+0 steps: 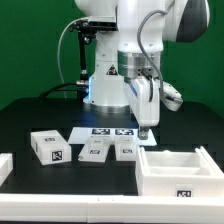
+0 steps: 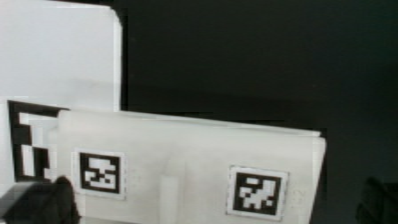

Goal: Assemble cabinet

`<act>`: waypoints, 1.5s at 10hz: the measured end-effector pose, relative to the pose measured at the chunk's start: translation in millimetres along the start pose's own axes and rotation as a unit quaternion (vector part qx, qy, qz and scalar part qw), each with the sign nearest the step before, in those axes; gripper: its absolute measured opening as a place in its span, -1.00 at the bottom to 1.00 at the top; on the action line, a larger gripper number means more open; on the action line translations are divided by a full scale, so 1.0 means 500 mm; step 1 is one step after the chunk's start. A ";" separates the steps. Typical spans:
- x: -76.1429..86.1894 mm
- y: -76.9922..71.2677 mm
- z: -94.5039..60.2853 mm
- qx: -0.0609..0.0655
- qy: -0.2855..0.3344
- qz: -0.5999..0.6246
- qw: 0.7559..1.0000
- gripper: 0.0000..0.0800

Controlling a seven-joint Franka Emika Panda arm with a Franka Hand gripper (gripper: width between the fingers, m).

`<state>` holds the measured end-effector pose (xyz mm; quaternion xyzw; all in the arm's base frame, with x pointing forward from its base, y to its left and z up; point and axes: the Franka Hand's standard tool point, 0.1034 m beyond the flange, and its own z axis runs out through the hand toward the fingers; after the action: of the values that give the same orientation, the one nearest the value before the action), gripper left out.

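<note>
At the front, exterior view's right: the cabinet (image 1: 180,172) sits open side up on the dark surface (image 1: 60,200), tag on its near face, nothing fitted to it yet. Just behind, toward the exterior view's left, three small tagged blocks (image 1: 93,150) lie in a row, apart from each other. The rightmost block (image 1: 125,150) is nearest the claw. Behind them the marker board (image 1: 108,132) lies flat. The claw (image 1: 146,126) hangs over the board's end on the exterior view's right, jaws spread wide, nothing btwn them, i.e. released. Wrist view shows a two-tag block (image 2: 187,165) under the cam w/ the board (image 2: 54,70) beyond it. Prob. the rightmost one, can't be sure.

Step in hand, my read: approach for a pick. To do it well:
- centre the jaws over the block's long side
- keep the fingers square to its sides
- come straight down
- close only once both fingers are past the top edge
- don't nudge the neighbours

Arm (image 1: 140,40): wrist near vertical, fingers pointing down, bulky joints above, base at the back.
</note>
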<state>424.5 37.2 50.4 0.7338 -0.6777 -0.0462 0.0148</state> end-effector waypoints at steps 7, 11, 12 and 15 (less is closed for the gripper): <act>0.056 0.022 0.047 0.033 0.010 0.033 0.999 0.99; 0.044 0.030 0.077 0.018 0.022 0.018 0.999 0.99; 0.044 0.030 0.077 0.018 0.022 0.016 0.999 0.99; 0.044 0.031 0.079 0.017 0.022 0.016 0.999 0.33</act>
<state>407.2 15.6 11.3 0.7238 -0.6895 -0.0183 0.0183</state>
